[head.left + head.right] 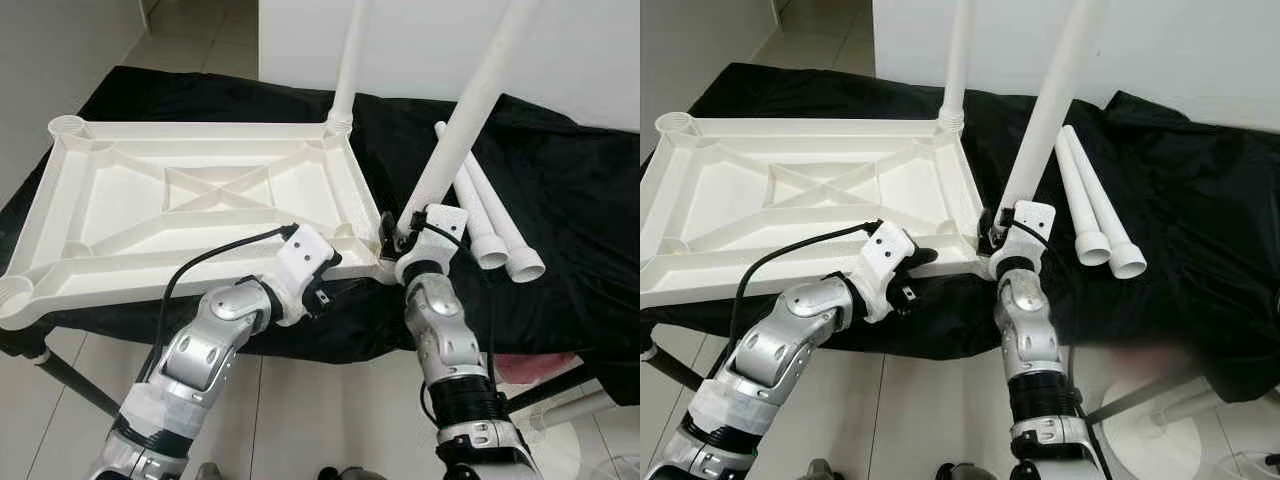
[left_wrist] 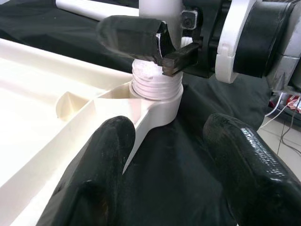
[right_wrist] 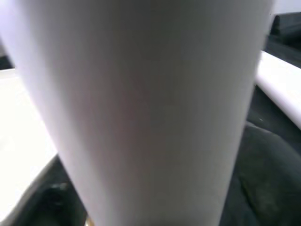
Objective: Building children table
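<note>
A white plastic tabletop (image 1: 120, 215) lies upside down on a black cloth. One white leg (image 1: 347, 60) stands upright in its far right corner socket. A second leg (image 1: 470, 110) leans to the right from the near right corner socket (image 2: 162, 106), its threaded end (image 2: 155, 80) partly showing above the socket. My right gripper (image 1: 392, 232) is open around this leg just above the thread, and the leg (image 3: 150, 113) sits close in front of the right wrist camera. My left gripper (image 1: 335, 280) is open beside the tabletop's near edge, its fingers (image 2: 94, 174) just short of that corner.
Two loose white legs (image 1: 490, 225) lie side by side on the black cloth (image 1: 570, 200) right of the tabletop. The cloth hangs over the near edge of its support. Tiled floor (image 1: 330, 420) lies below, a white wall (image 1: 420, 40) behind.
</note>
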### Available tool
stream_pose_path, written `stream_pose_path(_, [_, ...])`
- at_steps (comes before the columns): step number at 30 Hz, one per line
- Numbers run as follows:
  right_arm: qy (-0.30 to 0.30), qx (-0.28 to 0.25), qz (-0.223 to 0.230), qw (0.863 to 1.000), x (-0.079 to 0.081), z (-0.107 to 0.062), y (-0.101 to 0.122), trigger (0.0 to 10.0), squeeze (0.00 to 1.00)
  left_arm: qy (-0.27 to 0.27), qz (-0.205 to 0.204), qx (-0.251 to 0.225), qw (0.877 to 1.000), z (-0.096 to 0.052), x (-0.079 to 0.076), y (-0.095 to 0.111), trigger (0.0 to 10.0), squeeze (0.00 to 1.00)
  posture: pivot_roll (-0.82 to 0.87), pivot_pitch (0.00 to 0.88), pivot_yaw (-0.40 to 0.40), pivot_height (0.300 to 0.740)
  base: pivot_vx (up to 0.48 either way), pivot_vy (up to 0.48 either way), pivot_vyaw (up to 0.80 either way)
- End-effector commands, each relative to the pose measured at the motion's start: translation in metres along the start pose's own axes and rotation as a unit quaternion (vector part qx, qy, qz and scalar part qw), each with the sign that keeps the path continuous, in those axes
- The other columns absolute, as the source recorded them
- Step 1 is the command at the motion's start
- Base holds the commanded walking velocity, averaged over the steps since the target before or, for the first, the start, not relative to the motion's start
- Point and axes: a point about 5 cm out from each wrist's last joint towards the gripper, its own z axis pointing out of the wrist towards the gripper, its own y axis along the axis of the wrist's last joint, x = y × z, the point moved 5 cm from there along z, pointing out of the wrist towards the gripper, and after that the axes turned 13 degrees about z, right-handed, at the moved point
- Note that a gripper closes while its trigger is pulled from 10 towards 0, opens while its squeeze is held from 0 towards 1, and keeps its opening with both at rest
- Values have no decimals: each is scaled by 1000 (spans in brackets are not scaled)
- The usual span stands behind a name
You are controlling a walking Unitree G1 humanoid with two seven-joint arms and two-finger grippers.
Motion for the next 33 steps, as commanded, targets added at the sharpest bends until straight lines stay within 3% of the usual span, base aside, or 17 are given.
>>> stream_pose_path(1, [13,-11,4,1000,1,1,7,10000,1000,6,-5,7,1000,1,1,-2,10000,0,31,100,-109,740,0,0,0])
stream_pose_path(3, [33,-6,1,999,1,1,7,10000,1000,6,-5,7,1000,1,1,-2,10000,0,33,101,-111,740,0,0,0])
stream_pose_path(4, [53,1,-3,999,2,1,7,10000,541,7,-5,7,1000,1,2,-2,10000,0,32,101,-109,740,0,0,0])
stream_pose_path(5, [71,7,-10,997,1,1,6,10000,184,7,-5,7,1000,1,2,-2,10000,0,32,101,-109,740,0,0,0])
stream_pose_path(6, [71,7,-10,997,1,1,6,10000,184,7,-5,7,1000,1,2,-2,10000,0,32,101,-109,740,0,0,0])
stream_pose_path(7, [83,11,-17,996,0,1,6,10000,0,8,-5,7,1000,1,3,-2,10000,0,32,99,-108,740,0,0,0])
stream_pose_path(15, [167,32,-57,984,-1,5,6,10000,0,7,-4,6,1000,1,3,-2,10000,0,33,98,-105,740,0,0,0])
stream_pose_path(16, [218,58,-73,972,1,5,0,10000,0,7,-3,7,1000,1,4,-2,10000,0,35,95,-101,740,0,0,0])
stream_pose_path(18, [218,58,-73,972,1,5,0,10000,0,7,-3,7,1000,1,4,-2,10000,0,35,95,-101,740,0,0,0])
stream_pose_path(21, [258,81,-88,959,1,5,-6,10000,0,8,-1,7,1000,1,5,-1,10000,0,40,91,-98,740,0,0,0])
stream_pose_path(23, [258,81,-88,959,1,5,-6,10000,0,8,-1,7,1000,1,5,-1,10000,0,40,91,-98,740,0,0,0])
stream_pose_path(28, [298,116,-93,943,1,4,-12,10000,0,8,1,6,1000,1,7,0,10000,0,42,89,-96,740,0,0,0])
stream_pose_path(29, [307,127,-103,938,0,4,-15,8510,0,9,2,6,1000,1,7,0,10000,0,46,89,-97,740,0,0,0])
stream_pose_path(30, [307,127,-103,938,0,4,-15,8510,0,9,2,6,1000,1,7,0,10000,0,46,89,-97,740,0,0,0])
stream_pose_path(31, [314,135,-112,933,-2,4,-17,4431,0,9,3,5,1000,1,7,0,10000,0,47,88,-97,740,0,0,0])
stream_pose_path(32, [314,135,-112,933,-2,4,-17,4431,0,9,3,5,1000,1,7,0,10000,0,47,88,-97,740,0,0,0])
stream_pose_path(33, [318,141,-118,930,-4,4,-18,2314,0,10,3,5,1000,1,8,1,10000,0,50,87,-98,740,0,0,0])
